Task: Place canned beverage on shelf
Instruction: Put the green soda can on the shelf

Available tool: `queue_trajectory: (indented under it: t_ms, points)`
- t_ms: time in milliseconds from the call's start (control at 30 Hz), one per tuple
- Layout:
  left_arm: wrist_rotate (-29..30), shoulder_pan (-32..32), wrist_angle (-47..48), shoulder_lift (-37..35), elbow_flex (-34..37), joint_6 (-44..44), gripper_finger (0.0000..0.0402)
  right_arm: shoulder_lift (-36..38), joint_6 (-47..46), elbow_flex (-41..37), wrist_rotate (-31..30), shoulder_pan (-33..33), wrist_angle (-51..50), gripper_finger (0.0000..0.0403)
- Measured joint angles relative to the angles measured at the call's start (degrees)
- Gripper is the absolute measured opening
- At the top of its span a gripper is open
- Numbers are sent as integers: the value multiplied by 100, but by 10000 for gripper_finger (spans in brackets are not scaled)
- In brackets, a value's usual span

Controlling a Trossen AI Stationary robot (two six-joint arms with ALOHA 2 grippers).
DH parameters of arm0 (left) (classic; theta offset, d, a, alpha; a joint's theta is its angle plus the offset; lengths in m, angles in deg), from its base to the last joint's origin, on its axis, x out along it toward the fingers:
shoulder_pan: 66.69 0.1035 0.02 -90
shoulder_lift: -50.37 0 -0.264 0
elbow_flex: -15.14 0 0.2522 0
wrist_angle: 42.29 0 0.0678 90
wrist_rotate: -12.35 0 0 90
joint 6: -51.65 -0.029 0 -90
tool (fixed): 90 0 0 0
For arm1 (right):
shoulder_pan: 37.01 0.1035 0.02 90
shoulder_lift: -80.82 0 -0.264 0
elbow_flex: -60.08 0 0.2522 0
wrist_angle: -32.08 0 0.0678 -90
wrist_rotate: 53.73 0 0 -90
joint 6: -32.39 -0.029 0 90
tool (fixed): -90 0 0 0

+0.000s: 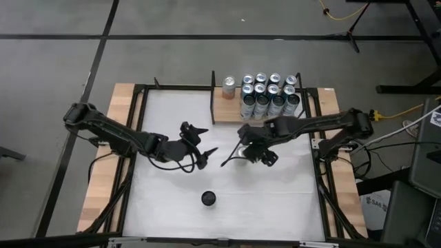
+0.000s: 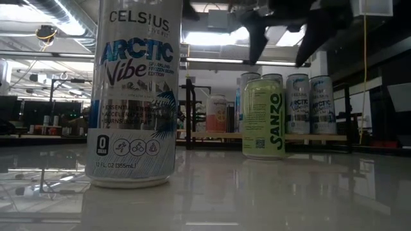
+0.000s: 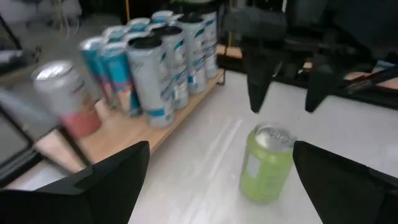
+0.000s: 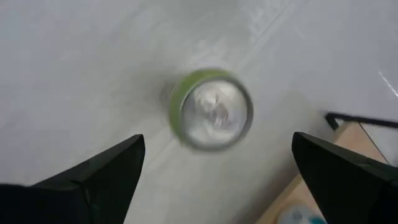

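Green, the Sanzo can (image 4: 211, 109) stands upright on the white table (image 1: 172, 207), just in front of the shelf (image 1: 224, 110) at the far edge. The right gripper (image 2: 286, 42) hangs above it, fingers spread wide. The left gripper (image 1: 200, 148) moves mid-table, also wide apart.

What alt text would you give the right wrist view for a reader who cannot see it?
Seen from straight above, an upright green can with a silver top stands on the white table, and the right tool hangs open above it with a dark finger on each side. A corner of the light-brown wooden shelf shows at one edge.
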Motion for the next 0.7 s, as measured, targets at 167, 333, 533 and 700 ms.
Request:
queue_trajectory:
  t_ms: [167,333,533,700]
  points:
    - [-196,-28,-1500,466,0,-861,387,483,-567,0,-1,0,-512,395]
    - [-493,-15,-2791,873,-101,-1630,387,989,-1380,2,0,0,-1007,395]
    - [-518,-15,-2765,1261,-872,-2151,387,1463,-2489,2,-1,28,-1813,395]
    - [-520,-11,-2706,1614,-1547,-2516,387,1912,-2857,-374,-208,375,-1632,395]
